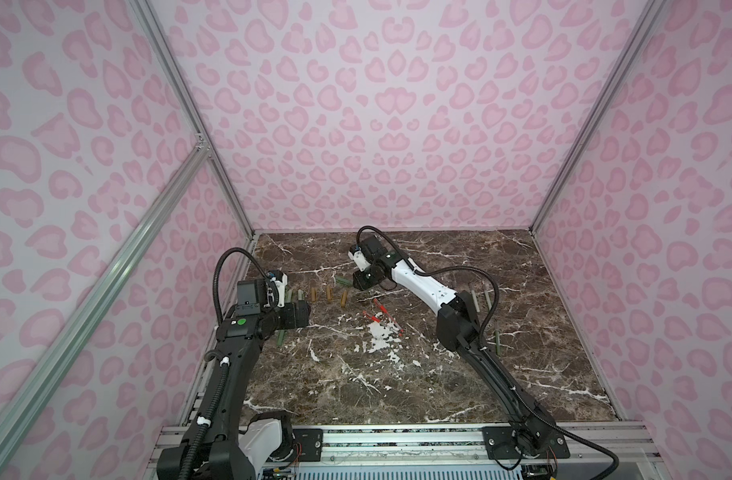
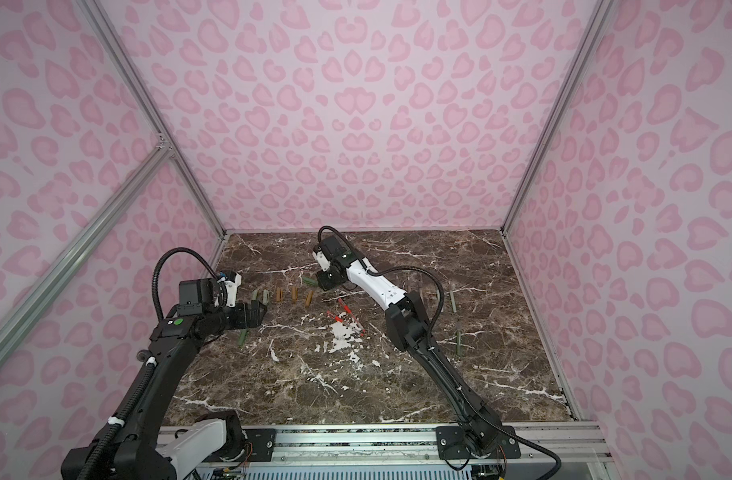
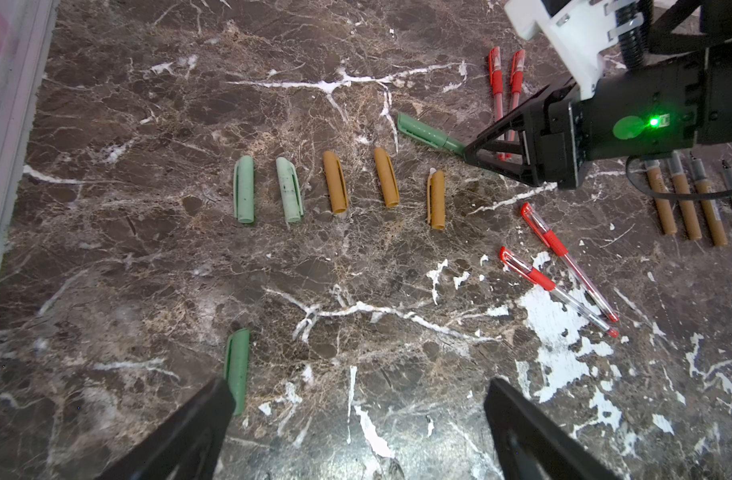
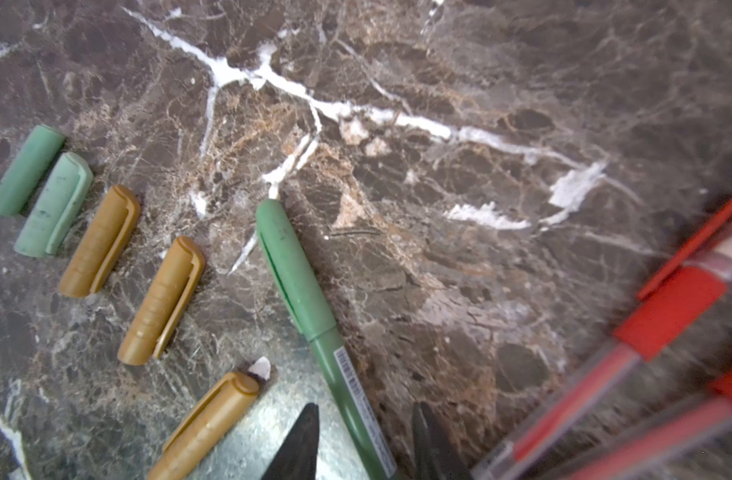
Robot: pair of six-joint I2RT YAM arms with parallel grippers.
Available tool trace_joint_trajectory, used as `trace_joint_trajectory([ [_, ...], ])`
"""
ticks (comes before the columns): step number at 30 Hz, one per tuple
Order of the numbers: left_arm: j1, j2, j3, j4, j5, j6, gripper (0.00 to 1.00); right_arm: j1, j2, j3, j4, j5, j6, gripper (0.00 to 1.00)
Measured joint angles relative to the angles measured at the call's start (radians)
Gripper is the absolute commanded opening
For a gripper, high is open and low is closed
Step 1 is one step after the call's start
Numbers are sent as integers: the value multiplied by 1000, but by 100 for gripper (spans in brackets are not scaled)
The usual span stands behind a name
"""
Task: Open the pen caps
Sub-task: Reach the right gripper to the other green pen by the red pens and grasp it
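Brown marble tabletop (image 1: 522, 374); pink leopard-print walls (image 1: 397, 124); aluminium frame rails (image 1: 86, 299), seemingly.

Caps (image 3: 337, 181) in row left of pens (image 3: 557, 266)

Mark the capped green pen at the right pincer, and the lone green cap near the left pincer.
Capped green pen (image 4: 300, 276), right wrist view, on its cap.
Lone green cap (image 3: 237, 365), left wrist view, on its middle.

Green pen (image 4: 314, 316) cut off by the right wrist view's edge between the right hand (image 4: 364, 440) fingertips; grip unclear. Red pens (image 4: 630, 365) blurred, cropped.
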Motion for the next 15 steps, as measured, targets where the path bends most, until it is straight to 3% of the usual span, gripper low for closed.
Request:
trace_joint_trajectory([
  [15, 0, -5, 4, -10, -2, 0, 98, 37, -6, -37, 16, 33, -60, 12],
])
